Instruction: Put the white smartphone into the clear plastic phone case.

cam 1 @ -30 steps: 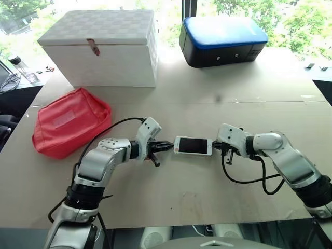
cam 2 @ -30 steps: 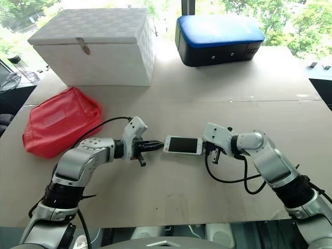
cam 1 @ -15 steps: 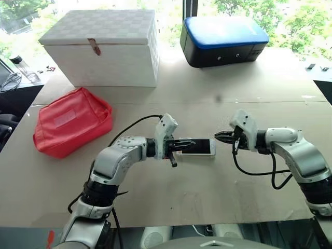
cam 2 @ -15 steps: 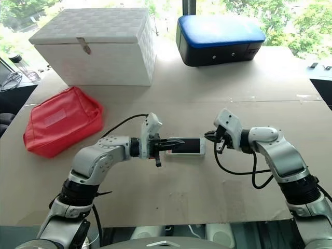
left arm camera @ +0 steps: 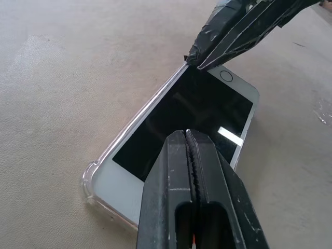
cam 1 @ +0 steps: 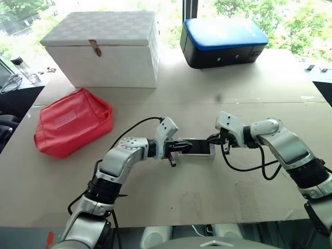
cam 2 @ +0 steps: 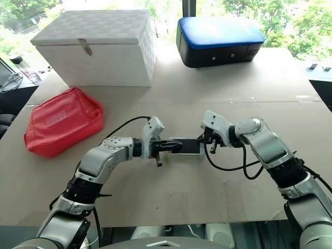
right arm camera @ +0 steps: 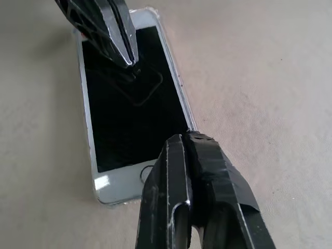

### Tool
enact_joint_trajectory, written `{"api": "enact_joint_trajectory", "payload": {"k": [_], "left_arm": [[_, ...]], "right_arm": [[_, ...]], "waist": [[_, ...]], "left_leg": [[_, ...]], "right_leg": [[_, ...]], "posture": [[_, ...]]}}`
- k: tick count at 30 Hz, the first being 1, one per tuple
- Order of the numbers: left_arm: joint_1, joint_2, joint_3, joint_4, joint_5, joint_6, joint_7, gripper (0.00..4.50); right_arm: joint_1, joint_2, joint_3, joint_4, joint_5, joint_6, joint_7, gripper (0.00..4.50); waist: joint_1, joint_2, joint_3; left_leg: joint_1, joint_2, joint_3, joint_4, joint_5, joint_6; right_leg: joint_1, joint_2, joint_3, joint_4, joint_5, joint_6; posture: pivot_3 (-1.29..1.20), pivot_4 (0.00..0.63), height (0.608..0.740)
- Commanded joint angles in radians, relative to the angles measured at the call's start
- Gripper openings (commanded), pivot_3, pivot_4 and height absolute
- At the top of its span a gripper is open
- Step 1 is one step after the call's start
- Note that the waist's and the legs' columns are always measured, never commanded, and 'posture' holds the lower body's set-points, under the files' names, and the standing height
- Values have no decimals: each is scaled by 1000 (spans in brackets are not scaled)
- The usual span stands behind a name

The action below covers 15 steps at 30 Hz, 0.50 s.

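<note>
Both arms reach inward, left gripper and right gripper closed (tips slightly apart).

- The white smartphone has a glossy black glass screen that catches reflections.
- The clear plastic phone case is transparent with glinting corners.
- The table looks matt, like cardboard.
- The red pouch is cloth.

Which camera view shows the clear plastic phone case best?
The left wrist view: the clear plastic phone case shows its rounded corner and rim around the white smartphone. The right wrist view shows thin edges; eye views barely show it.
</note>
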Motion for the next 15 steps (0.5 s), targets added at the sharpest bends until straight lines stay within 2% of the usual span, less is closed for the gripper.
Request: {"api": "enact_joint_trajectory", "payload": {"k": [1,6,9,15], "left_arm": [[7,-14,-30,42,32,-26,5,27],[-14,-40,-33,122,64,-74,10,27],[-10,-48,-34,155,75,-107,4,27],[22,-67,-29,194,94,-173,7,27]], "right_arm": [[17,-28,114,105,-87,-4,58,0],[-8,-13,181,219,-169,-54,86,0],[-6,3,166,269,-188,-97,79,0],[54,64,-103,220,-16,-223,52,0]], "waist": [[1,0,-2],[4,-3,-13],[4,-5,-18],[1,-7,-25]], "left_leg": [[5,0,0,-1,0,0],[10,0,-2,-1,0,1],[18,0,-3,-2,-1,0],[20,0,-5,-4,-2,-2]], "right_leg": [[4,0,0,-1,-1,-2],[9,-2,-2,-1,-4,0],[17,-5,-2,-1,-5,1],[18,-7,1,-1,-5,1]], "posture": [[0,150,740],[0,150,740],[0,150,740],[0,150,740]]}}
